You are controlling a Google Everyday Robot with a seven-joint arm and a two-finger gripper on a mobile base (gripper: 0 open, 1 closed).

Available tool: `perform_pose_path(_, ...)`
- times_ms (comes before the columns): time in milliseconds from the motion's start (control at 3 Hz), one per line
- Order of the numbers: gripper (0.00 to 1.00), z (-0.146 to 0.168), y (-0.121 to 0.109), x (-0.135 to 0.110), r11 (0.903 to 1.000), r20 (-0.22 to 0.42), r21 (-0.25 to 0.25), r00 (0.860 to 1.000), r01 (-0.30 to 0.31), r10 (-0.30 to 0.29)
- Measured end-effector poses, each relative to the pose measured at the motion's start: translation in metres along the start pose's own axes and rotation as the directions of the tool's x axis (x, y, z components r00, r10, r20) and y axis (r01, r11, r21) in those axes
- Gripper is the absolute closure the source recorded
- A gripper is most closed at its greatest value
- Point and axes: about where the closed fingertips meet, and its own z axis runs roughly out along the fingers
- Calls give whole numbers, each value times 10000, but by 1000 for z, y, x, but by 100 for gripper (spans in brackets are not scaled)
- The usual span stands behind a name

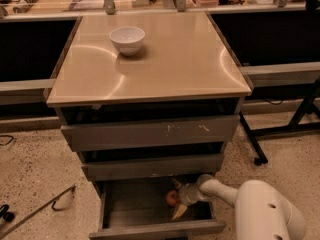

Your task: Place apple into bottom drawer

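Observation:
The apple (171, 198), small and red-orange, lies inside the pulled-out bottom drawer (135, 209), towards its right side. My gripper (176, 199) reaches into the drawer from the right on its white arm. Its fingers are spread above and below the apple, and the lower fingertip (178, 212) stands clear of the fruit. The apple appears to rest on the drawer floor between the open fingers.
The middle drawer front (152, 166) and the scratched upper drawer front (150, 132) overhang the open drawer. A white bowl (127, 39) stands on the cabinet top (165, 64). A metal rod (40, 209) lies on the floor at left and a table leg with a caster (252, 144) at right.

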Motion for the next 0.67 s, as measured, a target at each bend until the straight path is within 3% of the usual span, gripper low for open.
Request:
perform_pose_path(333,0,0,0,0,10000,2,3,10000,0,0)
perform_pose_path(667,0,-5,1,3,9991,291,428,9996,58,-71)
